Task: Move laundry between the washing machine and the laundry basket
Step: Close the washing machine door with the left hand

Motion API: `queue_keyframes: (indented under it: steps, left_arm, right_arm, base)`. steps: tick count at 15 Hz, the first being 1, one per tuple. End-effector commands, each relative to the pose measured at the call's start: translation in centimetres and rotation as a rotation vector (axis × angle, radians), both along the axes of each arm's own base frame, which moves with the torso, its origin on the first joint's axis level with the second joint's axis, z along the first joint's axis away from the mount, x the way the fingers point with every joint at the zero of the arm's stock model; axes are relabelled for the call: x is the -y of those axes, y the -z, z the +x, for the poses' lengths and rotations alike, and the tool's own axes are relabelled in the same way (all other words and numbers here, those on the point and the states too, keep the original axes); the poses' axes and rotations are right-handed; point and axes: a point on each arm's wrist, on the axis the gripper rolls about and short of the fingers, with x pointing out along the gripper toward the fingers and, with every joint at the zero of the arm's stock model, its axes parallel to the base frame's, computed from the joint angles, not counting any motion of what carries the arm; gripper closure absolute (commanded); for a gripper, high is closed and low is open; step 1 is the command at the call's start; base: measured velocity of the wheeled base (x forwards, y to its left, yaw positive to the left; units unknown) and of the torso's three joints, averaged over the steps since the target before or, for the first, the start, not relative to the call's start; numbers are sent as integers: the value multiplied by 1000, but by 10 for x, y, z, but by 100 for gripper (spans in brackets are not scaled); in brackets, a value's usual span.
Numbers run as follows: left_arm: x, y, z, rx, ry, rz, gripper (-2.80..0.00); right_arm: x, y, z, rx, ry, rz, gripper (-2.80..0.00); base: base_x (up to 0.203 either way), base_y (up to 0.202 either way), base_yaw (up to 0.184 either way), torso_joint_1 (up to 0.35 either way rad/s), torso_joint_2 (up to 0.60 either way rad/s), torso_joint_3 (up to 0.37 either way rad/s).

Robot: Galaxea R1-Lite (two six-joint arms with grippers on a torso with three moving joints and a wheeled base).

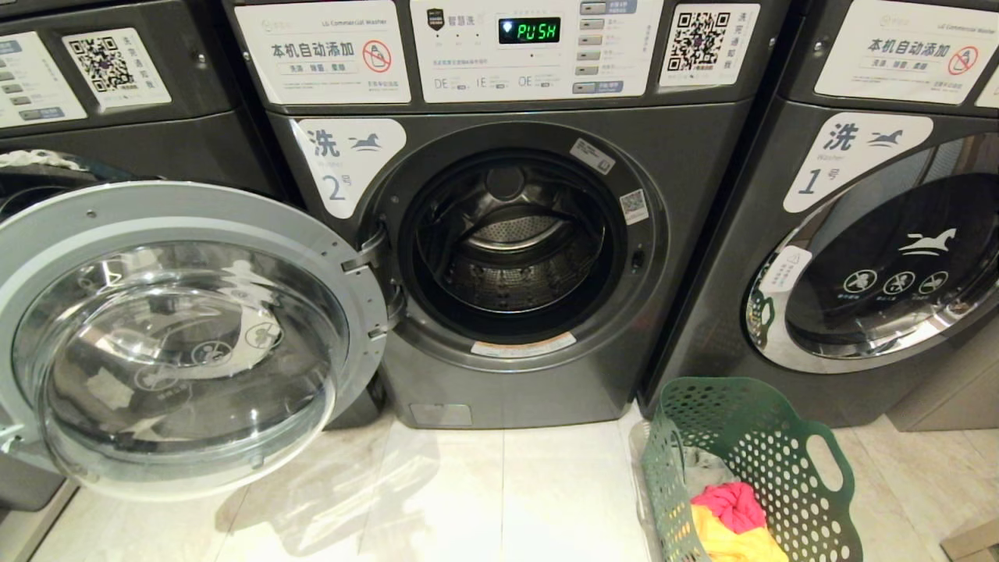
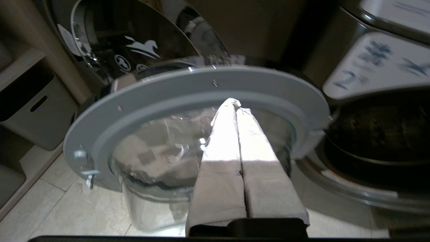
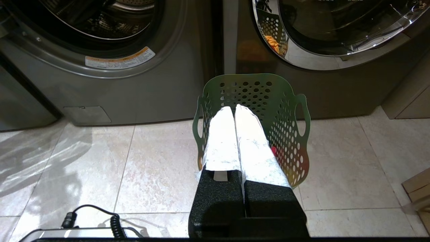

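The washing machine [image 1: 507, 234] labelled 2 stands straight ahead, dark grey, with its drum empty. Its round glass door [image 1: 179, 336] is swung wide open to the left. The green laundry basket [image 1: 749, 460] sits on the floor at the lower right, holding laundry [image 1: 730, 519], a pink-red garment on a yellow-orange one. My left gripper [image 2: 235, 102] is shut and empty, its white-wrapped fingers pointing at the open door [image 2: 201, 101]. Shut and empty too, my right gripper [image 3: 234, 108] hangs in front of the basket [image 3: 258, 97]. Neither arm shows in the head view.
Machine 1 [image 1: 874, 250] stands at the right with its door shut, right behind the basket. Another machine [image 1: 94, 101] is at the left behind the open door. Grey bins on shelves [image 2: 30, 111] are at the far left. A coiled black cable [image 3: 100, 218] lies near the base.
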Motion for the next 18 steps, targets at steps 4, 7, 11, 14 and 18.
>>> queue_keyframes:
  steps: [4,7,11,14,18]
  left_arm:
    - [-108,9,101,-21,-151,-49,0]
    - [-136,13,112,-18,-107,-67,0]
    - [-164,22,138,10,-51,-147,0]
    - [-184,28,161,32,18,-200,0]
    - [-192,53,169,-112,72,-270,0]
  right_arm:
    - [0,0,0,1,-1,1,0]
    - [0,0,0,1,0,1,0]
    - [0,0,0,5,-1,3,0]
    - [0,0,0,5,0,3,0]
    - [0,0,0,5,1,3,0]
  base:
    - [0,0,0,0,0,0]
    - [0,0,0,0,0,0]
    - [0,0,0,0,0,0]
    - [0,0,0,0,0,0]
    - [0,0,0,0,0,0]
